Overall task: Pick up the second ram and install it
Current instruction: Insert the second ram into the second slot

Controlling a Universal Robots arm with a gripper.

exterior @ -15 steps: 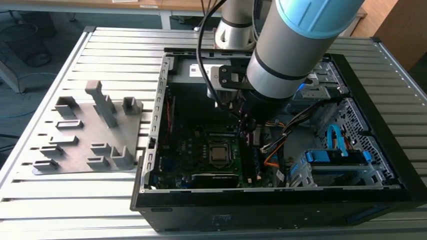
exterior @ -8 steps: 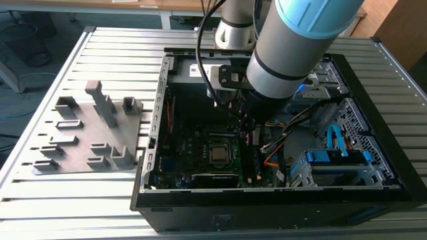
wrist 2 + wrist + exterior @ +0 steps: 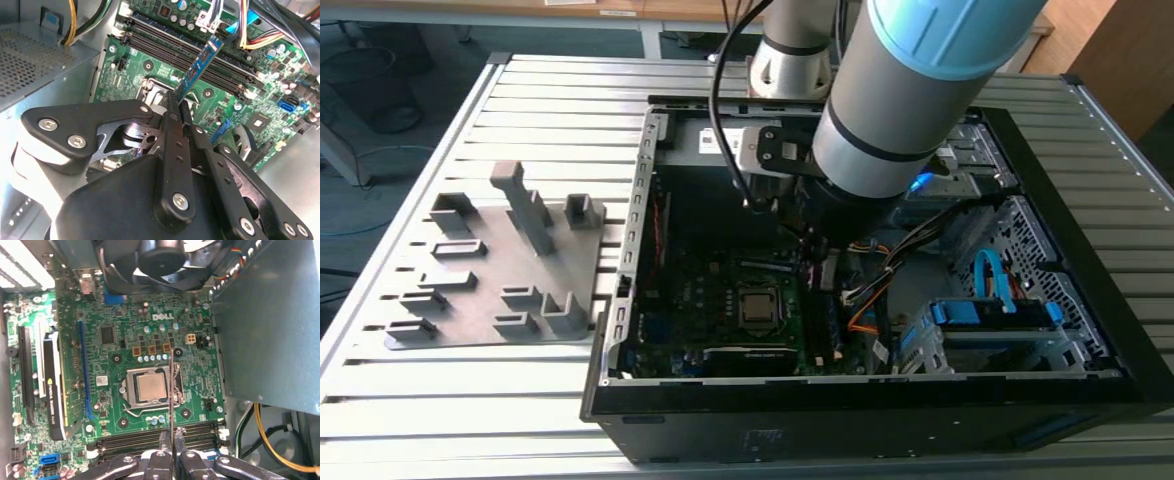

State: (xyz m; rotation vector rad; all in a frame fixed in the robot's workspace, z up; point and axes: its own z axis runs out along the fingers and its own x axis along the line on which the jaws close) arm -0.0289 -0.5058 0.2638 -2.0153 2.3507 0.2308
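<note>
My gripper [image 3: 178, 106] is shut on the second ram [image 3: 200, 67], a thin blue-green stick that juts out from between the black fingers [image 3: 172, 145]. In the first wrist view the ram [image 3: 172, 390] shows edge-on as a thin line, with the gripper [image 3: 172, 441] clamped on its end. It hangs above the green motherboard [image 3: 115, 340], beside the CPU socket [image 3: 150, 386] and over the dark memory slots [image 3: 165, 40]. In the exterior view the gripper [image 3: 814, 245] is down inside the open computer case [image 3: 854, 395].
A grey plastic holder [image 3: 507, 270] with upright ribs lies on the slatted table at the exterior view's left. Inside the case are a fan [image 3: 155, 260], a grey power supply box [image 3: 265, 330], a graphics card [image 3: 50, 380], loose cables [image 3: 894, 262] and a drive cage [image 3: 987, 320].
</note>
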